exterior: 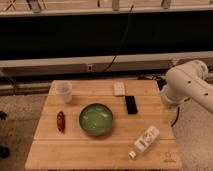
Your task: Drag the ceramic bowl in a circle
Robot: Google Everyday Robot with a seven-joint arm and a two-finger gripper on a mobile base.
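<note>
The ceramic bowl (95, 119) sat near the middle of the wooden tabletop (75, 156), upright, its pale green inside facing up, with nothing touching it. To its left lay a small red thing (60, 121), too small for me to name. Further back, near the left rear corner, stood a translucent plastic cup (64, 91). Behind the bowl and to the right lay a flat black slab (131, 104), and just beyond that a small white object (119, 88). A white bottle (145, 141) lay on its side near the front right corner, well apart from the bowl. The robot's white arm (186, 86) hung over the tabletop's right edge. The tool was out of my sight from there, so I could not tell whether it was open or closed.
</note>
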